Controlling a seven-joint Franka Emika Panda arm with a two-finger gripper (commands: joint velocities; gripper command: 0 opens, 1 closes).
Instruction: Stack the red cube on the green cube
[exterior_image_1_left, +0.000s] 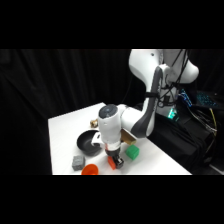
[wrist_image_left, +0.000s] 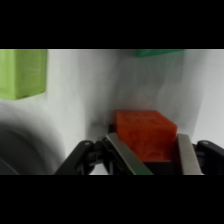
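The red cube (wrist_image_left: 146, 134) sits between my gripper's (wrist_image_left: 148, 145) two metal fingers (wrist_image_left: 121, 153), which are closing toward its left and right faces. In the side view the gripper (exterior_image_1_left: 116, 161) is down at the table near the front edge, with a bit of the red cube (exterior_image_1_left: 110, 163) showing beside it. The green cube (exterior_image_1_left: 132, 152) stands just to the right of the gripper, apart from it. Only the green cube's lower edge (wrist_image_left: 159, 52) shows at the top of the wrist view.
A black pan (exterior_image_1_left: 89, 141) lies left of the gripper, its rim (wrist_image_left: 25, 150) at the wrist view's lower left. A yellow-green cube (wrist_image_left: 22, 72) is at upper left. A grey block (exterior_image_1_left: 78, 162) and an orange-red disc (exterior_image_1_left: 90, 170) lie at the table's front edge.
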